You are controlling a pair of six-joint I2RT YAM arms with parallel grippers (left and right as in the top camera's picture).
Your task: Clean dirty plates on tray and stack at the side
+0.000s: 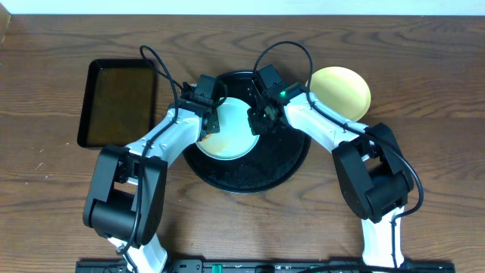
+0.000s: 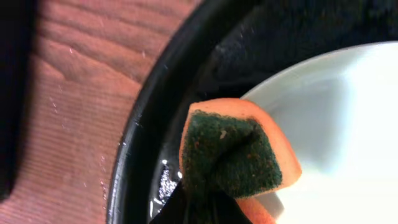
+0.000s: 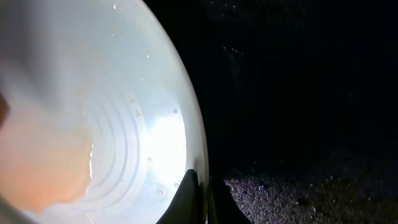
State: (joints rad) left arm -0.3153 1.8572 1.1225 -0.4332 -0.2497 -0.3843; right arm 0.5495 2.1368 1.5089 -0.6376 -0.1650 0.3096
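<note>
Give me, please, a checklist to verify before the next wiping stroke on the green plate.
1. Left gripper shut on the sponge: ok.
2. Right gripper pinching the rim of the mint plate: ok.
3. Mint plate lying inside the round tray: ok.
4. Sauce smear wiped off: not ok, orange shows on the plate.
5. Yellow plate on the table outside the tray, clear of both arms: ok.
6. Another plate under the mint one: none in sight.

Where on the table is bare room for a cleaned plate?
Bare wood lies right of the yellow plate and in front of the round black tray. The rectangular tray fills the left. The left gripper with its sponge and the right gripper crowd the mint plate.
</note>
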